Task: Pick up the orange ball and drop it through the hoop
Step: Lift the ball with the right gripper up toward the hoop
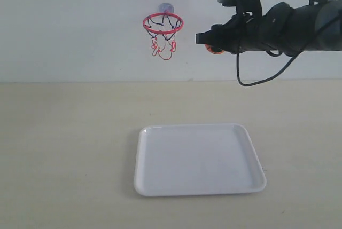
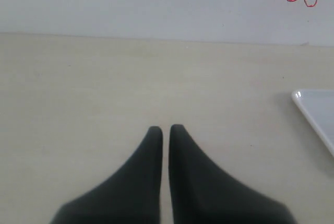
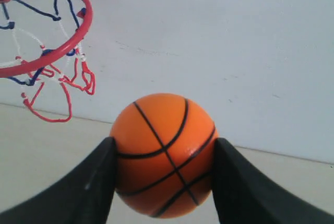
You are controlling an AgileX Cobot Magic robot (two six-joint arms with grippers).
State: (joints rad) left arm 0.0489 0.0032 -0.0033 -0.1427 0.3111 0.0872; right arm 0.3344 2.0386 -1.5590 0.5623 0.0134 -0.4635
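Orange ball (image 3: 164, 153) sits pinched between the right jaws near the hoop (image 1: 162, 31), left jaws pressed together.

glossy white tray (image 1: 160, 181), matt orange ball (image 3: 164, 153)

Your pale beige, matte bench (image 1: 64, 149), with one white, rounded-corner rectangular plastic tray (image 1: 197, 159) lying on it.

In the exterior view you see the bench run flat from the near edge of the picture back to a straight line where it meets the plain white wall (image 1: 64, 26). The tray lies flat on the bench, a little right of the middle and toward the near side, and its raised rim casts a thin shadow along its near edge. In your left wrist view the same bench fills most of the picture, and one rounded corner of the tray shows at the edge, resting on it.
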